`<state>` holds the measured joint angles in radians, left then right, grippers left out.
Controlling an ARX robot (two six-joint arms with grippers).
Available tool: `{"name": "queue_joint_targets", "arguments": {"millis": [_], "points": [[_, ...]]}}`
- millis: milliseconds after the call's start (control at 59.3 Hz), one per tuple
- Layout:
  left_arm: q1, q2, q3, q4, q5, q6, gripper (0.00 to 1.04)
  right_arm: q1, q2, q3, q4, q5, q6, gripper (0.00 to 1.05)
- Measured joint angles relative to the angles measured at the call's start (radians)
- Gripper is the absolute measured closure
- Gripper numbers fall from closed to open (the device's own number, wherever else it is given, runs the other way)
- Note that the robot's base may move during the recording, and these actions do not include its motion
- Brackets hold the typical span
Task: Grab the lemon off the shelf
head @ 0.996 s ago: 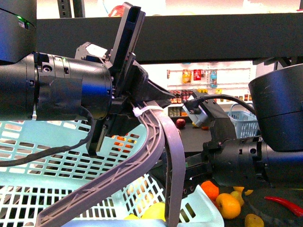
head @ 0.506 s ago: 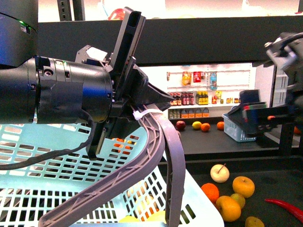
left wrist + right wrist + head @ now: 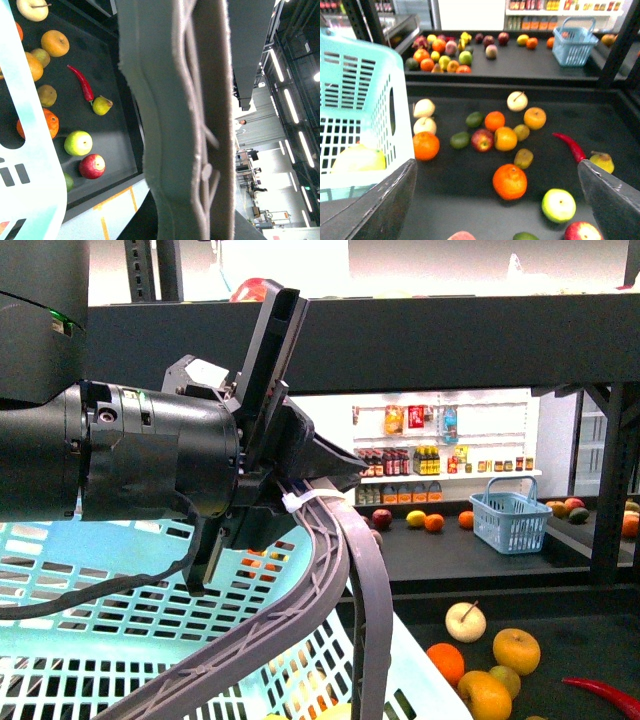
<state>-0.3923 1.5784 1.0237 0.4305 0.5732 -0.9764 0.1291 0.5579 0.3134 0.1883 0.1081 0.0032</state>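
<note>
My left gripper (image 3: 298, 488) is shut on the grey basket handle (image 3: 345, 570), which fills the left wrist view (image 3: 175, 125). Below it hangs the turquoise basket (image 3: 120, 590), and a pale yellow fruit that looks like the lemon (image 3: 357, 157) shows through its wall. The shelf is a black rack: one dark tier (image 3: 450, 340) runs overhead, and another tier (image 3: 465, 200) holds loose fruit. My right gripper (image 3: 496, 167) is open over that tier, to the right of the basket, with nothing between its fingers (image 3: 375, 205).
On the tier lie an orange (image 3: 510, 181), a green apple (image 3: 558, 205), a red chili (image 3: 568, 145) and several other fruits. A small blue basket (image 3: 575, 42) sits on the farther tier. A black upright post (image 3: 610, 490) stands at the right.
The right arm has pulled up and away from the basket's front corner and left the front view. The left gripper keeps hold of the handle, with the basket nearly still.
</note>
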Motion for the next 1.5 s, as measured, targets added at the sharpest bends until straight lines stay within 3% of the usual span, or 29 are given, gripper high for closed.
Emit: {"name": "queue_joint_targets", "arguments": {"millis": [68, 135, 219, 540, 793, 1384, 1502], "points": [[0.0, 0.0, 0.0, 0.0, 0.0, 0.0, 0.98, -0.021, -0.084, -0.072, 0.044, -0.011, 0.0, 0.27], [0.0, 0.0, 0.0, 0.0, -0.002, 0.0, 0.98, -0.084, -0.144, -0.126, 0.043, -0.093, -0.001, 0.37], [0.0, 0.0, 0.0, 0.0, 0.002, 0.0, 0.98, -0.121, -0.211, -0.191, 0.028, -0.1, 0.0, 0.51], [0.0, 0.0, 0.0, 0.0, 0.0, 0.0, 0.98, -0.127, -0.546, -0.298, -0.183, -0.109, -0.002, 1.02], [0.0, 0.0, 0.0, 0.0, -0.002, -0.001, 0.98, -0.127, -0.552, -0.298, -0.187, -0.109, -0.003, 1.02], [0.0, 0.0, 0.0, 0.0, 0.0, 0.0, 0.98, -0.127, -0.552, -0.298, -0.187, -0.109, -0.003, 0.07], [0.0, 0.0, 0.0, 0.0, 0.0, 0.0, 0.98, -0.127, -0.552, -0.298, -0.187, -0.109, -0.003, 0.07]]}}
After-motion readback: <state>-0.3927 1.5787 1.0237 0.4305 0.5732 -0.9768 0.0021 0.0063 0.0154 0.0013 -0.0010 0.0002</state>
